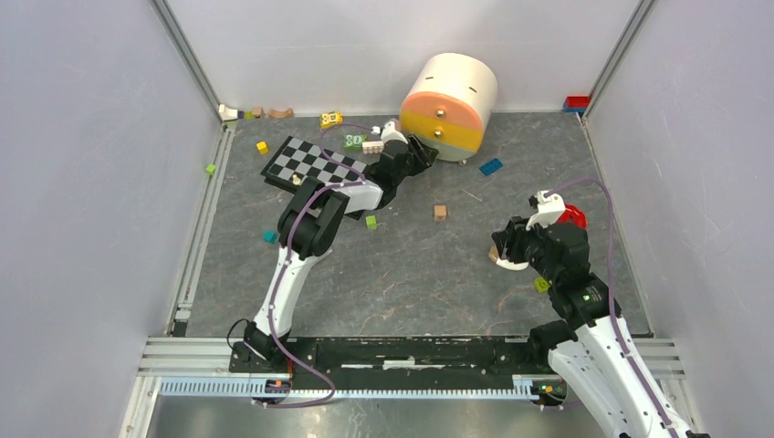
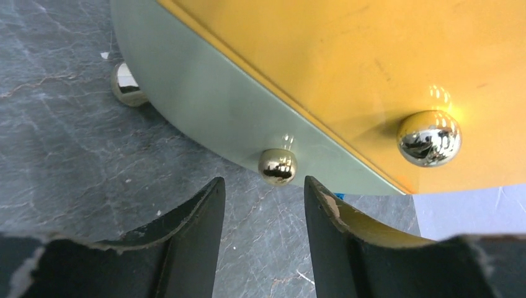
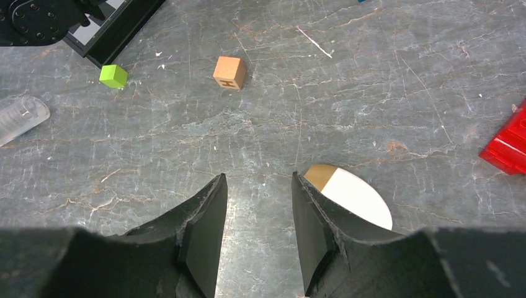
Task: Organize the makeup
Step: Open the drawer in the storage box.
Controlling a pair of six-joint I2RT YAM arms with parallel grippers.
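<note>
The right gripper (image 3: 257, 186) is released, with nothing between its fingers. A white, tan-tipped sponge (image 3: 353, 195) lies on the table (image 3: 372, 93) just outside it at 3 o'clock, partly hidden. A clear tube (image 3: 22, 117) at 9 o'clock is cut off. The left gripper (image 2: 263, 189), also released, faces a drawer knob (image 2: 277, 166) at 12 o'clock.

Bright, even overhead light fills all three views. Shadows on the grey counter (image 1: 411, 274) are soft and short. In the left wrist view, two gold knobs (image 2: 428, 138) carry sharp glare spots and mirror-like reflections. The black right end effector (image 3: 257, 180) shows little surface detail.
</note>
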